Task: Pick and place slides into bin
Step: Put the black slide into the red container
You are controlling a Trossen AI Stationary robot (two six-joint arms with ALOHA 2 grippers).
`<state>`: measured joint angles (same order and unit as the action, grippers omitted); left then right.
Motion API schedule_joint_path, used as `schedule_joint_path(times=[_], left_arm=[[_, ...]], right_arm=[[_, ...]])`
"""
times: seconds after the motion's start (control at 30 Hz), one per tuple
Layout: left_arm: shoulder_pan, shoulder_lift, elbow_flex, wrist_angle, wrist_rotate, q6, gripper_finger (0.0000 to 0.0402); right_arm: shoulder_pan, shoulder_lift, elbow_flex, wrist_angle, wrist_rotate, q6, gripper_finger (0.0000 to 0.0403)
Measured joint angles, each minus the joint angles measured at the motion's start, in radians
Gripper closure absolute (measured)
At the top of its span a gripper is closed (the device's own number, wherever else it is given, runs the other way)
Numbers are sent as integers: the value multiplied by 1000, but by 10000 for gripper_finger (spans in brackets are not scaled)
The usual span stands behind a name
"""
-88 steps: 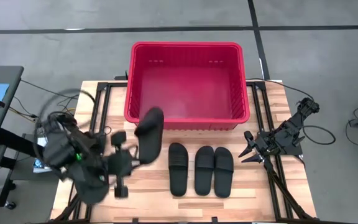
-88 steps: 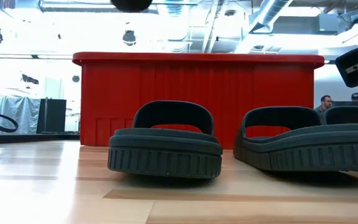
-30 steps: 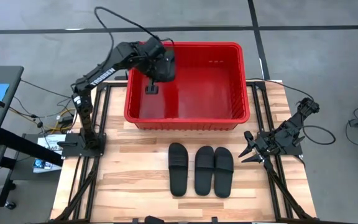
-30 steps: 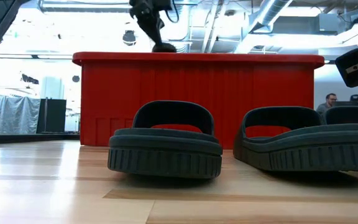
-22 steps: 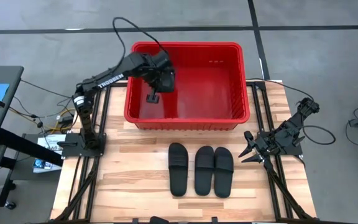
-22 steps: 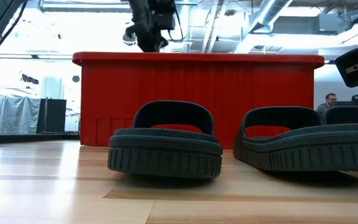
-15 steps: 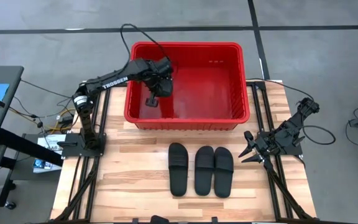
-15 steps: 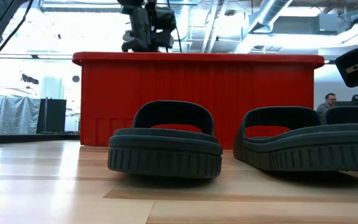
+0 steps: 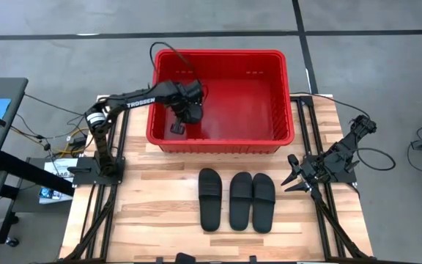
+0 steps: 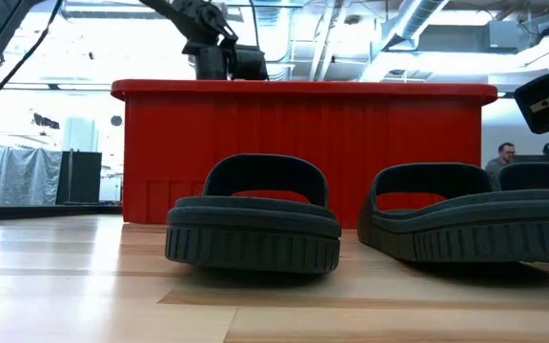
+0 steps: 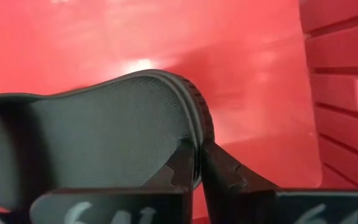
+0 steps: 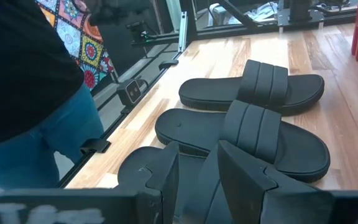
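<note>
1. The left gripper point(image 9: 177, 127) reached down inside the bin's left half, its fingers point(image 11: 185, 167) pinched together on the sole edge of one black slide point(image 11: 98, 134), which hung in its grasp above the red floor.
2. The right gripper point(image 9: 293, 176) waited at the table's right side, just beside the row of slides, fingers parted with nothing between them.
3. Three slides lay side by side on the wooden table point(image 9: 160, 198), near the bin's front wall: the left one point(image 9: 211, 199), the middle one point(image 9: 241, 200) and the right one point(image 9: 263, 201), the last two close together. That made four slides in all, counting the held one.
4. One red bin point(image 9: 284, 95) stood at the far middle of the table.
5. Beyond the near edge, a person in jeans point(image 12: 36, 137) stood beside the table.
</note>
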<state>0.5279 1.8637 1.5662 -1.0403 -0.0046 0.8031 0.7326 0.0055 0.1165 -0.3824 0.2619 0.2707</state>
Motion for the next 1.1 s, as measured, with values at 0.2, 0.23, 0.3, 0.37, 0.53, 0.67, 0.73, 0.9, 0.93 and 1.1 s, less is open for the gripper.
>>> schedule_joint_path(times=[0.2,0.23,0.3,0.37,0.53,0.67,0.73,0.9,0.93,1.1], left_arm=[[9,-1,-58,41,0,4,401],[10,-1,-65,46,0,4,401],[12,-1,-78,49,0,3,401],[12,0,-85,44,6,3,401],[12,0,-84,46,46,-10,399],[12,0,-84,45,53,-29,385],[12,0,-84,45,57,-30,377],[12,0,-84,43,61,-38,361],[12,0,-84,43,60,-40,359],[12,0,-84,35,60,-42,342]], right_arm=[[0,0,0,0,0,0,300],[0,0,0,0,0,0,300],[0,0,0,0,0,0,300],[0,0,0,0,0,0,300],[0,0,0,0,0,0,300],[0,0,0,0,0,0,300],[0,0,0,0,0,0,300],[0,0,0,0,0,0,300],[0,0,0,0,0,0,300],[0,0,0,0,0,0,300]])
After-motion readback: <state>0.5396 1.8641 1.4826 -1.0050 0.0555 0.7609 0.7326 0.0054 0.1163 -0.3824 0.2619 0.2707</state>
